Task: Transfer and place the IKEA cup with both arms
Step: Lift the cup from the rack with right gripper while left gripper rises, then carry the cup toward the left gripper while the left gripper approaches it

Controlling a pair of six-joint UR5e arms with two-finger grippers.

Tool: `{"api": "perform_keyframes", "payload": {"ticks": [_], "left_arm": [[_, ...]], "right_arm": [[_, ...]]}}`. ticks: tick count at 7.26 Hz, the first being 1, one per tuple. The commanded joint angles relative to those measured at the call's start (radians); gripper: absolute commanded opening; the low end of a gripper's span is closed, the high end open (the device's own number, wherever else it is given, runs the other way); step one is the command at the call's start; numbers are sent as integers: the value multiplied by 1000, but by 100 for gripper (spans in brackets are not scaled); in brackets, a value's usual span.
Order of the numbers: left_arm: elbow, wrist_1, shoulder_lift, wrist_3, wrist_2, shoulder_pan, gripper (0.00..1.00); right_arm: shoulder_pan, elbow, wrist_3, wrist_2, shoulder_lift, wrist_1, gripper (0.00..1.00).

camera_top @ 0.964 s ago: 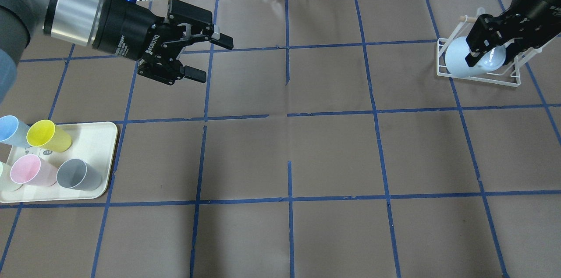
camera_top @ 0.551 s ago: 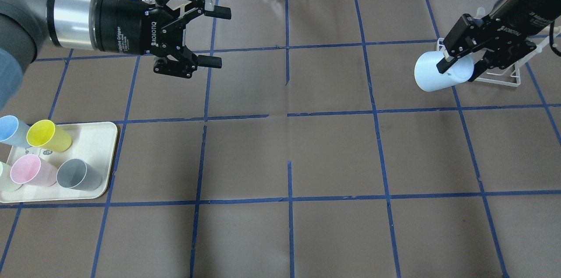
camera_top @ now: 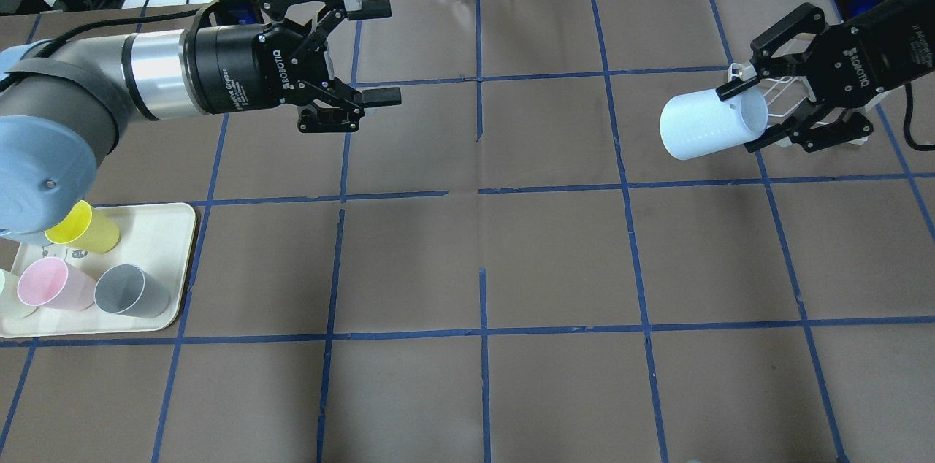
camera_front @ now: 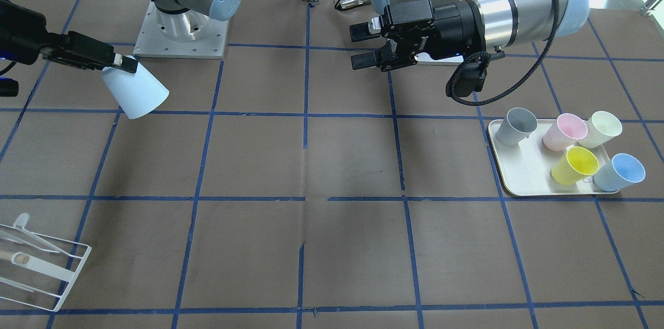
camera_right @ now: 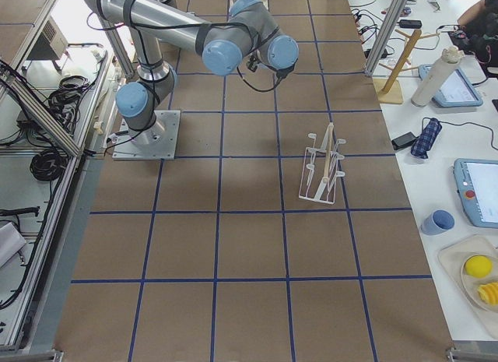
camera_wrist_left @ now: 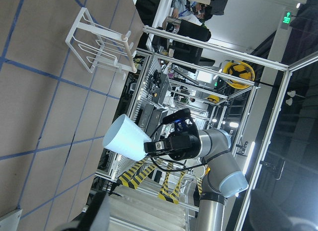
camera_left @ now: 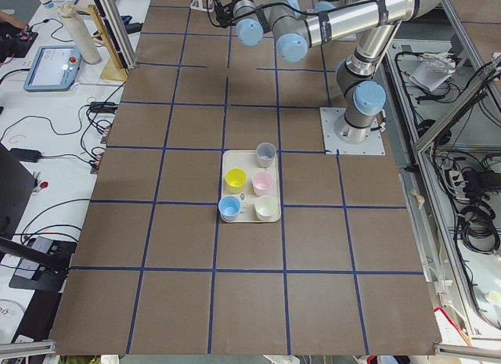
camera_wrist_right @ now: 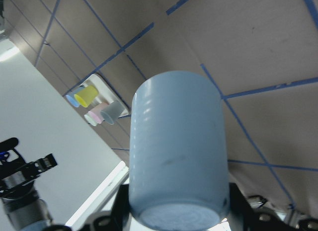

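- Brown paper covers the worktop (camera_top: pixel 555 258), ruled into squares by blue tape; benches with cables and gear lie beyond its far edge.
- Light-blue cup (camera_top: pixel 705 123): in the air on my right side, slanting down toward its free end above the paper, touching nothing but my fingers.
- Right pincer (camera_top: pixel 739 118): clamped on the cup at one end. The free end looks the wider and points toward my left side. That end is the mouth.
- Left pincer (camera_top: pixel 383 52): fingers spread apart with nothing between them, pointing toward my right side, well apart from the cup.
- Handling, judged: light, stiff thin plastic, not fragile. It is smooth and tapered, so a hard squeeze may push it along the taper. Best hold for the left pincer is across the wall near the free end, clear of the right fingers, with moderate force.
- Room: only bare paper shows between the two pincers, so a mid-air hand-over fits there. A white wire rack (camera_front: pixel 36 266) stands on my right side, just behind the right pincer in the overhead view; keep off it.
- Tray (camera_top: pixel 191 244): close to the worktop's left edge, carrying a yellow cup (camera_top: pixel 82 227), a pink cup (camera_top: pixel 51 284), a grey cup (camera_top: pixel 131 291), a pale cup (camera_front: pixel 602 129) and a second blue cup (camera_front: pixel 620 172). The bare patch beside the yellow and grey ones looks the likely landing spot. The neighbours stand close, so lower straight down.
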Motion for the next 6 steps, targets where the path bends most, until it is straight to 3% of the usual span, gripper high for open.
{"api": "perform_keyframes", "payload": {"ticks": [1,2,4,6], "left_arm": [[-9,46,-14,84,-18,-19,100],[-9,55,-20,119,-19,-29,100],[-12,60,-41,164,-136,-61,100],[-21,72,-69,223,-136,-78,100]], "right_arm": [[-51,2,132,124,27,133,51],[-58,1,170,128,27,196,51],[-59,-7,192,208,27,326,53],[-56,-11,189,302,24,426,57]]}}
